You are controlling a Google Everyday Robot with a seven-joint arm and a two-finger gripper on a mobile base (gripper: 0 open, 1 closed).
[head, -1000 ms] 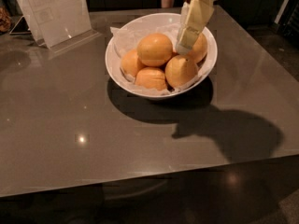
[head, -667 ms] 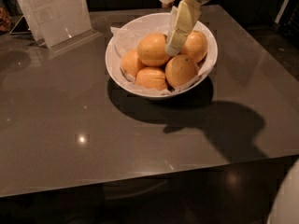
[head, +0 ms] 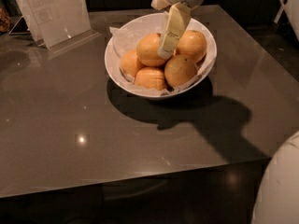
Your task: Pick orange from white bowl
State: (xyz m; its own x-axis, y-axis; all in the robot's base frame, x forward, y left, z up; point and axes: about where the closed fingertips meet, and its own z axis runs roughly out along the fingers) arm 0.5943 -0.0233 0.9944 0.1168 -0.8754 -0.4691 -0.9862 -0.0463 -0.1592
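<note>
The white bowl [head: 117, 73] stands at the back middle of the grey table, lined with white paper and holding several oranges. The orange [head: 148, 49], the largest, lies on top at the bowl's centre. Smaller oranges lie to its right [head: 194, 45], front right [head: 180, 70], front [head: 150, 78] and left [head: 130, 63]. My gripper [head: 166, 50] comes down from the top of the camera view, pale yellow, with its tip still above the oranges, in front of the right side of the orange in the view.
A clear sign holder with a white sheet [head: 51, 10] stands at the back left of the table [head: 70, 125]. The table's front edge runs along the bottom, with dark floor beyond it. A white part of the robot's body [head: 280, 185] shows at the lower right.
My gripper has moved left and down, from over the right-hand orange to above the right side of the top orange. The white body part has come into view at the lower right.
</note>
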